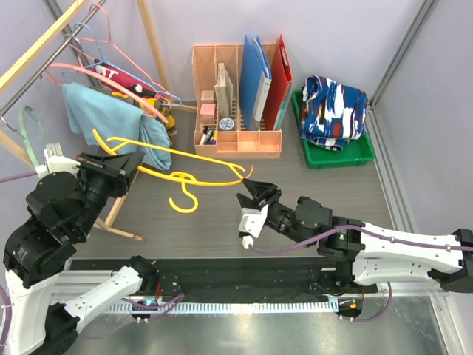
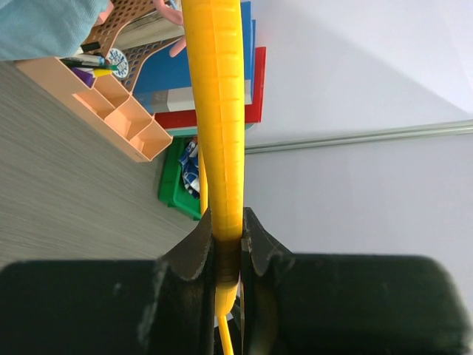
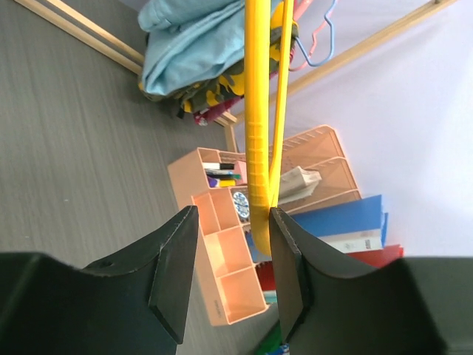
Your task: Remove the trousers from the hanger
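A: Biggest first, please, and place everything off the peach organiser (image 1: pixel 236 148).

B: Beneath it all, see the grey table (image 1: pixel 310 185), carrying the organiser toward the far side. Left of the organiser, find the clothes rack (image 1: pixel 41 38), hung with thin pink and blue hangers.

A: And the trousers?

B: Left of the organiser, at the rack, find the light blue trousers (image 1: pixel 100 111) draped in a broad fold, with camouflage cloth (image 3: pixel 211 89) bunched just beneath. Cannot tell which hanger carries them. Right of the organiser, find the printed trousers (image 1: pixel 334 107), navy, white and red, heaped in a green tray (image 1: pixel 332 157).

A: Anything inside the organiser?

B: Among other things, a blue folder (image 1: pixel 255 70) and a red folder (image 1: pixel 281 70), standing upright in its right-hand slots.

A: Now the hanger.

B: On the near side of the organiser, spot the yellow hanger (image 1: pixel 192 159), stretched crosswise between the two arms, hook pointing toward the near edge.

A: Grips?

B: Near and left of the organiser, find the left end effector (image 1: pixel 138 163), clenched on one end of the yellow hanger, both fingers (image 2: pixel 196 255) pressed flat against the bar. Near the organiser's front, slightly right, find the right end effector (image 1: pixel 256 190) straddling the other end, jaws apart. See the bar touching one finger and a clear gap to the other, so not clamped there.
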### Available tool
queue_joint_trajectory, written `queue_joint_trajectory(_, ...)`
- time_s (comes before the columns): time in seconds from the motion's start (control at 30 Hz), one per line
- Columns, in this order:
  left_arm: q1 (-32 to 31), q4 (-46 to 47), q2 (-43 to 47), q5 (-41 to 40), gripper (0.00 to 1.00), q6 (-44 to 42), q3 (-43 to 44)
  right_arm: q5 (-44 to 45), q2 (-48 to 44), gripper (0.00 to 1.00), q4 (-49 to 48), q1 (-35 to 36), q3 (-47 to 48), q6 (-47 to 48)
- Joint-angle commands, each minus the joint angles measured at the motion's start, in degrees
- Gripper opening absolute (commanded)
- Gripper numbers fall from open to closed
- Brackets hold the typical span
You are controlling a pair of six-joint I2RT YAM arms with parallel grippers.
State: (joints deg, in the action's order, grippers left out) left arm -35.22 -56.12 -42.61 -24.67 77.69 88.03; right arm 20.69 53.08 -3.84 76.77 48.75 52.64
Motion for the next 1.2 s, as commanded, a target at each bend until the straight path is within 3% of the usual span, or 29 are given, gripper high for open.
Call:
queue_joint_trajectory(0.0,0.07,0.84,-0.02,-0.65,0.00,1.59,1.71,3.66,1.93,0.49,-6.08,-0.74,0.20,3.61)
queue_joint_trajectory(0.27,0.07,-0.75,0.69,-0.56,0.00,2.46,2.41,-0.21,3.69,0.43,-8.38,-4.61,1.26,4.13)
queue_joint_trajectory(0.33,0.07,-0.75,0.69,0.05,0.00,2.82,2.24,-1.00,4.05,0.35,-8.82,-4.96,1.26,4.13)
queue_joint_trajectory(0.63,0.07,0.31,0.95,1.64,0.00,5.01,0.39,-2.58,5.72,0.21,-14.44,-5.14,1.17,6.86)
queue_joint_trajectory(0.67,0.07,0.22,0.95,1.64,0.00,5.10,0.39,-2.76,5.98,0.18,-14.88,-5.14,1.17,7.12)
queue_joint_trajectory(0.7,0.07,0.48,1.04,1.64,0.00,5.10,0.39,-2.67,6.42,0.06,-14.54,-5.23,1.87,7.38)
queue_joint_trajectory(0.73,0.07,1.00,1.04,1.73,0.00,4.06,0.30,-2.58,6.60,0.01,-13.92,-4.97,2.31,7.21)
queue_joint_trajectory(0.8,0.07,2.49,1.21,1.46,0.00,1.78,0.21,-2.23,5.73,0.01,-10.94,-4.70,3.54,5.38)
queue_joint_trajectory(0.87,0.07,4.08,1.56,0.76,0.09,-1.92,-0.05,-1.97,4.32,0.01,-7.61,-3.83,3.89,3.35)
queue_joint_trajectory(1.0,0.07,10.40,3.76,1.63,0.48,-7.10,-4.35,-1.79,0.02,0.01,-1.10,-2.51,3.72,-5.94)
queue_joint_trajectory(1.1,0.07,15.32,5.87,2.78,0.68,-9.92,-8.57,-2.67,-3.06,0.01,6.18,-2.07,5.38,-11.58)
queue_joint_trajectory(1.17,0.07,16.91,6.14,4.00,0.73,-12.11,-9.54,-4.07,-5.08,0.01,10.58,-2.07,6.87,-16.59)
